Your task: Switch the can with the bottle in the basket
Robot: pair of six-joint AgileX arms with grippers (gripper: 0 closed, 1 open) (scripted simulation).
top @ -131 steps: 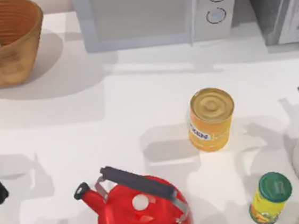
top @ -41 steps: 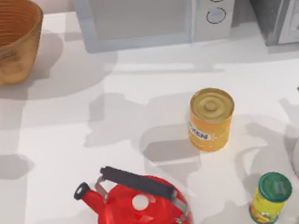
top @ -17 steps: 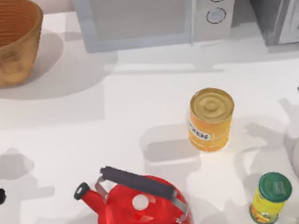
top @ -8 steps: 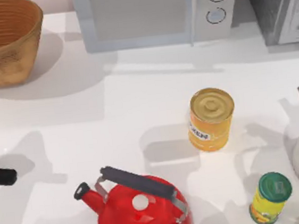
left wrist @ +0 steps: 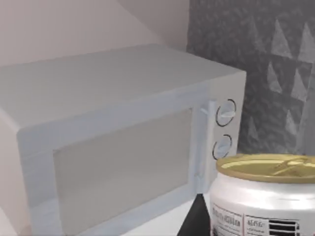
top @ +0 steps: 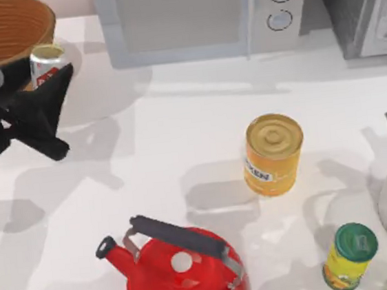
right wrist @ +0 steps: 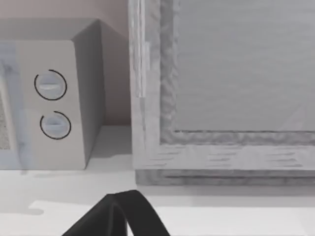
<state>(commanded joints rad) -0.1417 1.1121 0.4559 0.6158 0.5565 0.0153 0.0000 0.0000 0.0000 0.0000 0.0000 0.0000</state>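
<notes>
Left gripper (top: 48,77), fingers closed on the can (top: 46,62), beside the basket (top: 7,22) rim; right gripper's fingers indeterminate.

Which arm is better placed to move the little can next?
Left: the left hand grips the small gold-topped white-and-red can beside the round wicker basket; the right hand is by the grey cabinet.

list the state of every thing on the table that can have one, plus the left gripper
can: upright, held in the air by the basket's rim
left gripper: shut on the can
basket: upright
microwave: door closed
yellow can: upright, sealed
green-lidded tin: upright, lid on
red kettle: upright, lid on
</notes>
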